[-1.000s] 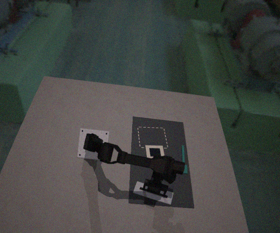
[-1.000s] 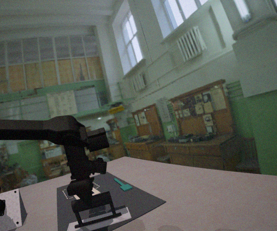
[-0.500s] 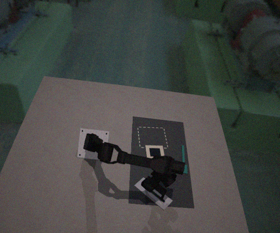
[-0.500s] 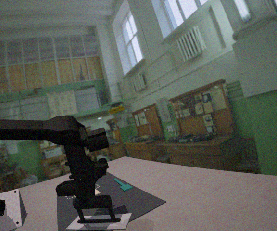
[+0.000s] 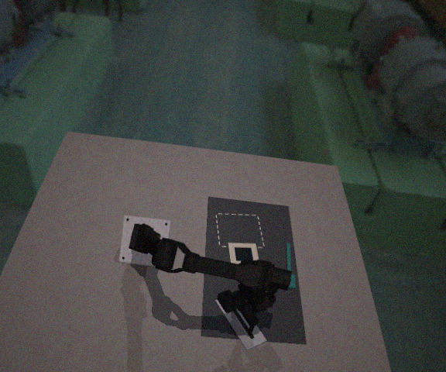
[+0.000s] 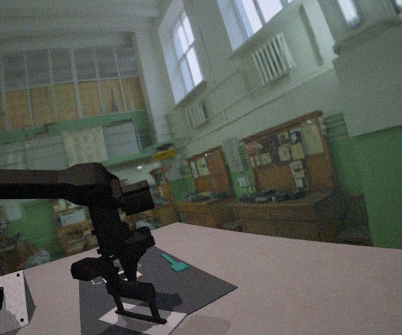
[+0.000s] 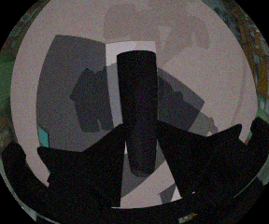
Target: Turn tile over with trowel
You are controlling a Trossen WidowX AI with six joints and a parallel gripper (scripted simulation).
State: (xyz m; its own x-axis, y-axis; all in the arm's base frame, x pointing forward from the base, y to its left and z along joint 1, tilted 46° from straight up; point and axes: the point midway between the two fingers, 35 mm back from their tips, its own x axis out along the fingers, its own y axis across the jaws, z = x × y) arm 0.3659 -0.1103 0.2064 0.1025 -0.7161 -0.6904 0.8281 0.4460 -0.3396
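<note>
One tile (image 5: 243, 253) (image 6: 137, 275), one trowel (image 5: 237, 326) (image 6: 136, 290) (image 7: 136, 93), one mat (image 5: 288, 316) (image 6: 203, 288) (image 7: 57, 84)
</note>
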